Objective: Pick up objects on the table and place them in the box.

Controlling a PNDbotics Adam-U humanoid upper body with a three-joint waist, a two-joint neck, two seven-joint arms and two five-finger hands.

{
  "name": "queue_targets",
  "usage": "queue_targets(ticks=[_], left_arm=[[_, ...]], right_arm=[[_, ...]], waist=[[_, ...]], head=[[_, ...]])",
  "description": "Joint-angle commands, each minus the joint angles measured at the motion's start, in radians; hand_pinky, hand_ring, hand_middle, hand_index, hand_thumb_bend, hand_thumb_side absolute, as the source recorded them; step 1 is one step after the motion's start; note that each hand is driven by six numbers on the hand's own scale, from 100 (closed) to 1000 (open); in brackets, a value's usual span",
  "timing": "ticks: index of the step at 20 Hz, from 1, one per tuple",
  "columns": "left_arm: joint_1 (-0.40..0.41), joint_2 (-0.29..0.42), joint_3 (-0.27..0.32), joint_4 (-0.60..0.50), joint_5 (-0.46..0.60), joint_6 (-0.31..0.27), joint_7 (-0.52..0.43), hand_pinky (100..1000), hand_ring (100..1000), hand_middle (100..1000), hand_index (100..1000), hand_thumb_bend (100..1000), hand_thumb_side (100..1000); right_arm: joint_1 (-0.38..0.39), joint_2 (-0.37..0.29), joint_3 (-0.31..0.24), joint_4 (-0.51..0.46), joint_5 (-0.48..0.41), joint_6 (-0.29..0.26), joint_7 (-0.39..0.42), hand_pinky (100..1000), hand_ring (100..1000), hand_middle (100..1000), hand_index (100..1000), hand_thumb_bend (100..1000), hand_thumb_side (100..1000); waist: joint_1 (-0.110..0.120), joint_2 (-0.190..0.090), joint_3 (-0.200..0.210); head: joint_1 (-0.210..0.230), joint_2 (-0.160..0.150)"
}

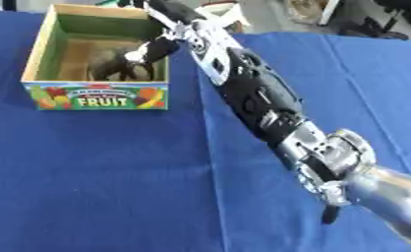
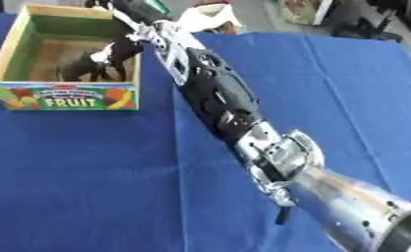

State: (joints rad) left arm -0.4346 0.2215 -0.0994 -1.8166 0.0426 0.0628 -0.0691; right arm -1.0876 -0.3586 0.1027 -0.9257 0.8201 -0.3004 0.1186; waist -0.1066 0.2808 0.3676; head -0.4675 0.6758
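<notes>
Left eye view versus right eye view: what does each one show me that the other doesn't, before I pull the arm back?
The left eye view shows more blue cloth left of the box; in the right eye view the box runs to the picture's left edge. Only the right eye view shows the dark ring at the arm's near end, bottom right. Both show the right hand over the box, fingers wide open, the blue tablecloth and the FRUIT label. I cannot tell whether the hand holds anything. The left hand shows in neither.
</notes>
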Motion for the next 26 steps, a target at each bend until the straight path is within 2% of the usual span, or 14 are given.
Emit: queue_targets(ticks=[1,4,8,9,11,13,17,21,26], left_arm=[[0.002,0.028,0.016,-0.013,-0.006,-0.002,0.01,470,606,570,689,418,100],[0.018,0.035,0.026,-0.009,-0.01,-0.002,0.02,470,607,570,688,420,100],[0.039,0.044,0.047,-0.005,-0.016,-0.003,0.044,470,607,570,688,421,100],[0.044,0.045,0.054,-0.004,-0.017,-0.003,0.051,469,608,571,687,423,100],[0.054,0.044,0.065,-0.003,-0.018,-0.002,0.066,469,608,572,687,429,100],[0.063,0.045,0.073,-0.002,-0.02,-0.001,0.078,469,609,573,688,442,110],[0.083,0.047,0.082,-0.001,-0.024,-0.005,0.089,472,613,578,694,463,144],[0.09,0.046,0.087,0.001,-0.024,-0.008,0.094,473,615,580,696,469,170],[0.098,0.043,0.095,0.002,-0.022,-0.013,0.099,475,617,582,698,483,211]], right_arm=[[-0.005,-0.053,0.015,-0.107,-0.103,-0.013,-0.008,772,850,824,884,508,487],[0.03,-0.083,0.034,-0.218,-0.236,-0.008,-0.036,745,834,803,872,382,426],[0.12,-0.133,0.041,-0.415,-0.441,0.023,-0.095,706,814,777,854,280,399],[0.152,-0.144,0.034,-0.466,-0.494,0.04,-0.116,685,796,758,842,185,408],[0.222,-0.162,0.01,-0.565,-0.598,0.076,-0.174,660,777,737,824,104,397],[0.297,-0.179,-0.017,-0.656,-0.677,0.11,-0.237,650,771,728,822,100,400],[0.45,-0.182,-0.058,-0.771,-0.756,0.15,-0.302,642,778,734,827,100,418],[0.573,-0.166,-0.096,-0.812,-0.792,0.168,-0.339,632,777,730,828,100,426],[0.666,-0.143,-0.139,-0.829,-0.815,0.179,-0.388,621,766,718,823,100,413]], waist=[[0.012,-0.027,-0.021],[0.015,-0.03,-0.062],[0.025,-0.029,-0.123],[0.028,-0.028,-0.137],[0.031,-0.025,-0.16],[0.032,-0.021,-0.177],[0.039,-0.012,-0.214],[0.046,-0.005,-0.242],[0.051,0.001,-0.256]], head=[[0.015,0.0],[0.041,0.004],[0.094,0.006],[0.108,0.006],[0.126,0.006],[0.141,0.006],[0.171,0.009],[0.209,0.012],[0.256,0.015]])
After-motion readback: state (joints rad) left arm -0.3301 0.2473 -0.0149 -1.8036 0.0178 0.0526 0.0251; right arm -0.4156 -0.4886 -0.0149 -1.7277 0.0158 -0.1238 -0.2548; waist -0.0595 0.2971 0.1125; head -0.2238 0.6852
